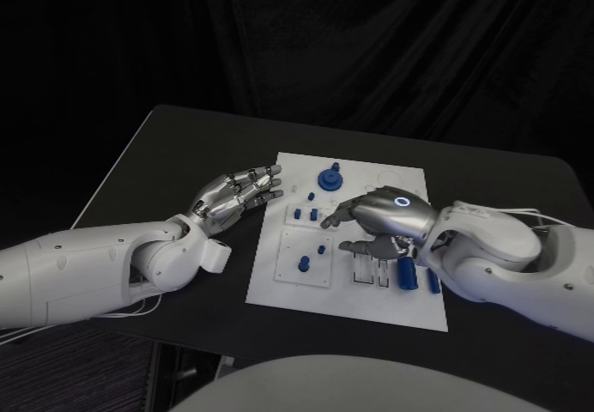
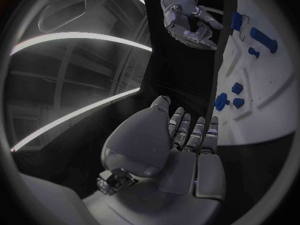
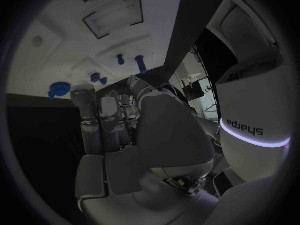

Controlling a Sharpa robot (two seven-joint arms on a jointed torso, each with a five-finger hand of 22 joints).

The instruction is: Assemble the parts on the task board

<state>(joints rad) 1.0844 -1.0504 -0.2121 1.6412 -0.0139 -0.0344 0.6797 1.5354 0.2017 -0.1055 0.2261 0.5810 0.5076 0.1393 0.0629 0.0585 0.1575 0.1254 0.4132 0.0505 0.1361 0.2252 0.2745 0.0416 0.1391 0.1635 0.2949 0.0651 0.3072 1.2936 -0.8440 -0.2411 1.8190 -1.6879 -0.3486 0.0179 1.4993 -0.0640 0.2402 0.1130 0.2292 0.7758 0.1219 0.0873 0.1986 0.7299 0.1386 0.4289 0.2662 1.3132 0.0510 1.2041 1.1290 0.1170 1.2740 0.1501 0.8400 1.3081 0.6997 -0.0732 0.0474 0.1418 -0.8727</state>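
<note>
Right hand (image 1: 386, 221) hovers over the middle of the task board (image 1: 372, 309), knuckles up and fingers curled downward; whether anything sits between its fingers cannot be told, and the right wrist view (image 3: 134, 135) shows no part in the palm. Just beyond its fingertips stands a round blue part (image 1: 330, 178) with a knob on top, upright at the board's far end. Small blue pegs (image 1: 312, 212) stand in the board beside the fingers, toward the other arm. Two long blue parts (image 1: 408, 272) lie close under the wrist, near the board's edge on that side. Left hand (image 1: 235, 194) floats at the board's other edge above the black table (image 1: 161, 154), fingers loosely spread, holding nothing.
</note>
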